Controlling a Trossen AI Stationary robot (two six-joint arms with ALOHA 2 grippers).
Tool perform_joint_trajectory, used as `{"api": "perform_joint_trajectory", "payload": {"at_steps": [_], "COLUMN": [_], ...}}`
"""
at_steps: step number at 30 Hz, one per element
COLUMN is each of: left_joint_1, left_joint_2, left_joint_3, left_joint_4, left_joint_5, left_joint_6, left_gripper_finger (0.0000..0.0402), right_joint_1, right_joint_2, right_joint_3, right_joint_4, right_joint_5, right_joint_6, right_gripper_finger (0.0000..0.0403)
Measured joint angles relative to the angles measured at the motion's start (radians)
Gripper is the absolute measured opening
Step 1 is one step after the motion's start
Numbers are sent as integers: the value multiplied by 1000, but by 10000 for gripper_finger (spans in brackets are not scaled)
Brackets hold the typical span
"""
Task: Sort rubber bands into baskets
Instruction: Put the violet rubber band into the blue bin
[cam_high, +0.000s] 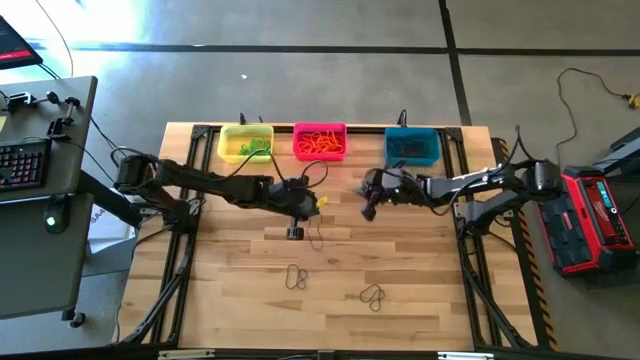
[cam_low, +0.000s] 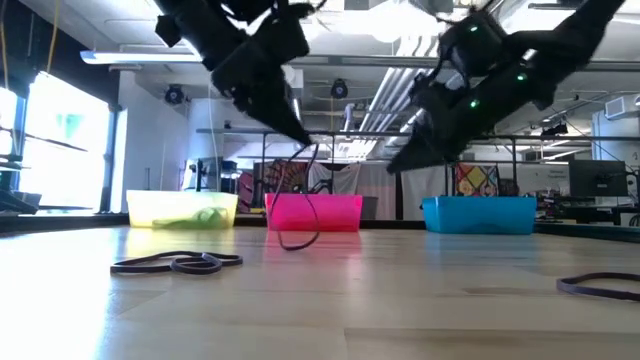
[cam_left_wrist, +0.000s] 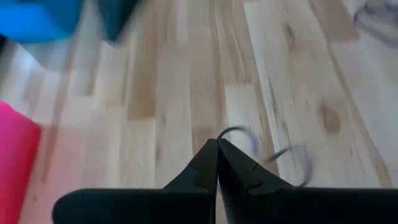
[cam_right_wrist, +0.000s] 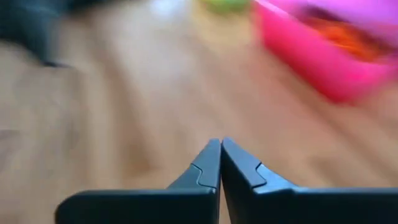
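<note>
Three baskets stand in a row at the table's far edge: yellow (cam_high: 246, 143) with green bands, pink (cam_high: 320, 141) with orange ones, teal (cam_high: 412, 146) with dark ones. My left gripper (cam_high: 312, 210) hangs in the air in front of the pink basket (cam_low: 314, 213), shut on a dark rubber band (cam_low: 308, 205). My right gripper (cam_high: 366, 212) is shut on nothing, in the air in front of the teal basket (cam_low: 478, 214), a little to the right of the left one. Two more dark rubber bands (cam_high: 296, 277) (cam_high: 373, 296) lie flat on the wood nearer the front. My left gripper pinches the dark band's upper end (cam_low: 311, 152) between its two fingertips (cam_left_wrist: 211, 155), coming slanting down from the table's left. The band hangs below them as a long slack loop; whether its lower end (cam_low: 296, 243) touches the table I cannot tell.
Black frame rails run along the table's edges (cam_high: 190, 250). A desk with a keyboard (cam_high: 25, 160) stands off the left side and a red case (cam_high: 590, 220) off the right. The two loose bands show in the low view as well (cam_low: 175, 263) (cam_low: 600, 286).
</note>
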Motion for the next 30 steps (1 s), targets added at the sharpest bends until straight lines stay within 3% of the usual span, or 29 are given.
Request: {"api": "perform_joint_trajectory", "payload": {"at_steps": [3, 7, 14, 21, 25, 30], "left_joint_1": [6, 10, 13, 16, 18, 18], "left_joint_2": [-6, -6, -6, -5, -5, -5], "left_joint_3": [1, 1, 2, 2, 2, 2], "left_joint_4": [50, 123, 210, 222, 259, 333], "left_joint_5": [1, 1, -64, -72, -71, -72], "left_joint_6": [0, 1, 1, -1, -1, 0], "left_gripper_finger": [0, 0, 0, 0, 0, 0], "right_joint_1": [37, 86, 138, 152, 154, 153], "right_joint_2": [15, 58, 158, 172, 172, 172], "right_joint_3": [-36, -21, 78, 156, 179, 188], "right_joint_4": [149, 186, 190, 192, 190, 195], "right_joint_5": [-110, -115, -115, -115, -113, -101], "right_joint_6": [50, 94, 104, 51, 16, 13], "right_gripper_finger": [2, 29, 133, 221, 226, 199]}}
